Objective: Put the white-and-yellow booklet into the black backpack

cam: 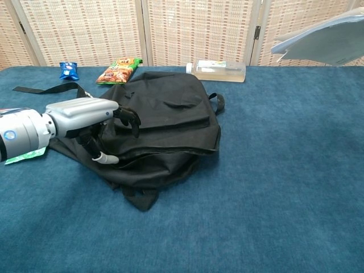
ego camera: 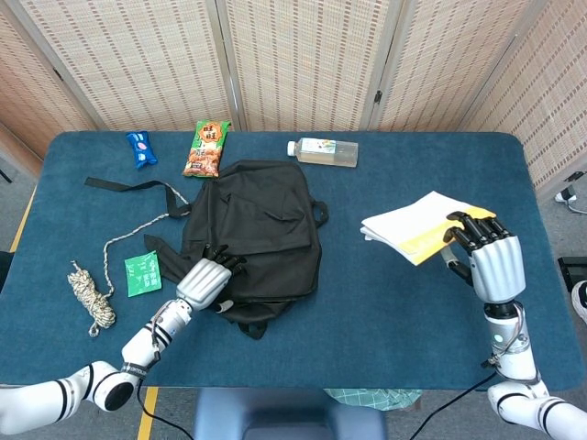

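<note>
The black backpack [ego camera: 255, 234] lies flat at the table's middle, also in the chest view [cam: 165, 114]. My left hand [ego camera: 206, 282] is at its near-left edge. The chest view shows this hand [cam: 85, 116] with fingers spread over the bag's top layer and the thumb low in front, closed on nothing. My right hand [ego camera: 484, 258] holds the white-and-yellow booklet [ego camera: 417, 227] in the air to the right of the bag. Only the booklet's pale underside [cam: 324, 42] is visible at the chest view's top right.
A clear bottle [ego camera: 323, 151], a snack bag [ego camera: 207, 148] and a blue packet [ego camera: 140, 148] lie along the far edge. A green packet [ego camera: 142, 273], a rope bundle [ego camera: 92, 295] and a black strap [ego camera: 128, 185] lie left of the bag.
</note>
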Robot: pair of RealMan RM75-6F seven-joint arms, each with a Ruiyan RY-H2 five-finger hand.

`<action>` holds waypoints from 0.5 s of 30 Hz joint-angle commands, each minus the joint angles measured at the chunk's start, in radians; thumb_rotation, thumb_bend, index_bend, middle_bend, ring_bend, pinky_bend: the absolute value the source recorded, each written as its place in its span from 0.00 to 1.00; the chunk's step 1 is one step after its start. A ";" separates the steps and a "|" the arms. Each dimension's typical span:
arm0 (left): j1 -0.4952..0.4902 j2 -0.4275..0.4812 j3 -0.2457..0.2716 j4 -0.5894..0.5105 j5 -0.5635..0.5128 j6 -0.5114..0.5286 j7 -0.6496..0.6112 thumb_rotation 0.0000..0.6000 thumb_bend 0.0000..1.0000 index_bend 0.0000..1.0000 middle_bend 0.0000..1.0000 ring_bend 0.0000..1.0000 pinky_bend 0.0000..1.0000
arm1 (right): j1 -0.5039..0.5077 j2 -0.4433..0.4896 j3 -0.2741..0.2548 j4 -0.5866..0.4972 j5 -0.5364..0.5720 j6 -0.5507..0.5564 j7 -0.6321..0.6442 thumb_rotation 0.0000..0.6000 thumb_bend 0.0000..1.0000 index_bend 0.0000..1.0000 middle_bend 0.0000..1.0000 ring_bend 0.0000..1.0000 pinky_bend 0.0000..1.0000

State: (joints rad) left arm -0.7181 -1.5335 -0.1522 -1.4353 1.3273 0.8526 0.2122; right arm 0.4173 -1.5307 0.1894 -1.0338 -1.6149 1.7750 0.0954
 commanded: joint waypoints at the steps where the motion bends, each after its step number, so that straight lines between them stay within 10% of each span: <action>1: -0.004 -0.007 -0.009 0.002 -0.030 -0.008 -0.022 1.00 0.38 0.42 0.24 0.25 0.10 | -0.002 -0.001 0.001 0.002 0.001 -0.001 0.005 1.00 0.54 0.65 0.44 0.56 0.54; 15: -0.001 -0.047 -0.072 0.017 -0.130 0.044 -0.118 1.00 0.65 0.59 0.34 0.33 0.15 | -0.014 0.006 0.000 -0.018 -0.020 0.017 0.055 1.00 0.54 0.65 0.44 0.56 0.54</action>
State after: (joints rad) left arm -0.7189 -1.5759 -0.2039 -1.4133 1.2235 0.8937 0.1165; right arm 0.4049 -1.5282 0.1914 -1.0454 -1.6281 1.7863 0.1454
